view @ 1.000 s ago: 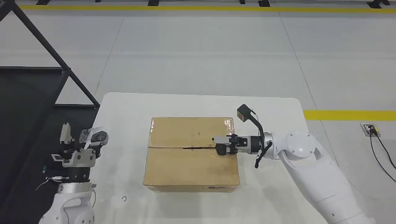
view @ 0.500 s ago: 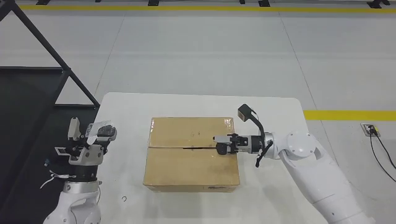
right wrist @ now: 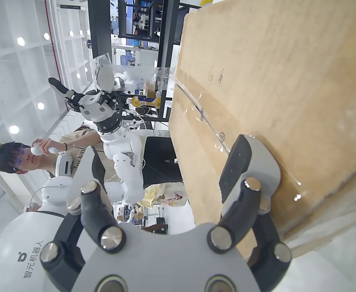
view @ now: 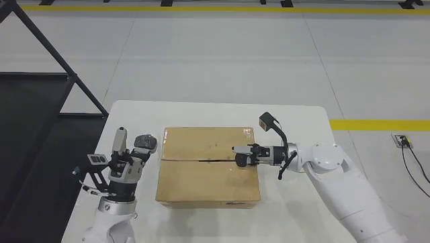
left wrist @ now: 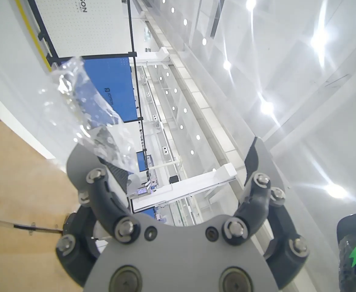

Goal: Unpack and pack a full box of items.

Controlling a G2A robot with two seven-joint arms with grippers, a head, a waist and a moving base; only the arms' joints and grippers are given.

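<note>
Both pincers spread: left pincer upturned beside box; right pincer level over box top.

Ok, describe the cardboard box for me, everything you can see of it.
The cardboard box is plain brown and shut, lying flat in the middle of the white table. Its two top flaps meet at a seam across the middle, covered with clear glossy tape, with small pen marks beside it. The right gripper, open, is at one end of the seam, and one of its fingers seems to lie against the top.
</note>
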